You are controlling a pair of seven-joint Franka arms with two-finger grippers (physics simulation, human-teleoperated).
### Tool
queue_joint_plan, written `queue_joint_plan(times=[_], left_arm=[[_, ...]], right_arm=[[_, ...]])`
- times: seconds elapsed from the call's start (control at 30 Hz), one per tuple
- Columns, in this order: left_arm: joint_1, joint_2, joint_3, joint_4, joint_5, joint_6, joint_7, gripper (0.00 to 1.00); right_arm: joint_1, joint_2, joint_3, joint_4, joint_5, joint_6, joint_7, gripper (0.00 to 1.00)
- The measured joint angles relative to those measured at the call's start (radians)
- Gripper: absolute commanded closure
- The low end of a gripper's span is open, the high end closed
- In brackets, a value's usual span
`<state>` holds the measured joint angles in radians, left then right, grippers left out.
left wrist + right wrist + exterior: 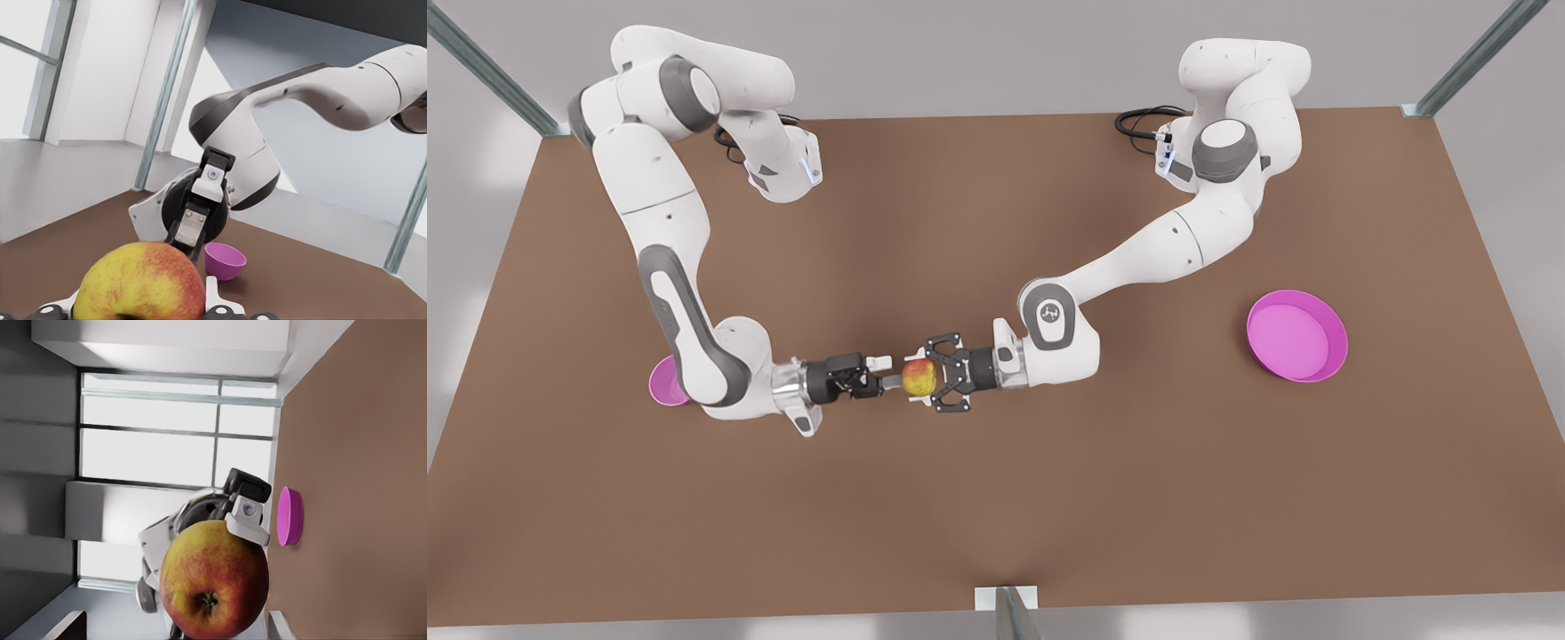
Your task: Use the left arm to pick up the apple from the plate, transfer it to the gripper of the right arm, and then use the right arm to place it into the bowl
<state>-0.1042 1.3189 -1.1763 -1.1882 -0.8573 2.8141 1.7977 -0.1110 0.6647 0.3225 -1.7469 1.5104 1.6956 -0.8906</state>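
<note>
The apple [918,378] hangs above the brown table [996,498], slightly toward nine o'clock from its middle in the front view. The left gripper [927,377] reaches in from three o'clock and pinches it between its fingers [215,300]. The right gripper [887,380] meets it from nine o'clock, fingers spread beside the fruit. The small pink bowl [665,384] sits at nine o'clock behind the right arm, and the shallow pink plate [1296,336] lies well apart at three o'clock.
</note>
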Motion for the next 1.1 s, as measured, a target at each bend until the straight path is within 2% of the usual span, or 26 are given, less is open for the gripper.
queue_joint_plan(times=[0.33, 1.1], left_arm=[[-0.005, 0.005, 0.001, 0.004, -0.001, 0.001, 0.059, 0.36], [-0.008, 0.005, 0.016, 0.003, 0.000, 0.001, 0.118, 0.36]], right_arm=[[0.013, 0.006, 0.001, 0.090, -0.069, 0.030, 0.158, 0.00], [0.070, 0.034, -0.005, 0.087, -0.116, 0.081, 0.392, 0.00]])
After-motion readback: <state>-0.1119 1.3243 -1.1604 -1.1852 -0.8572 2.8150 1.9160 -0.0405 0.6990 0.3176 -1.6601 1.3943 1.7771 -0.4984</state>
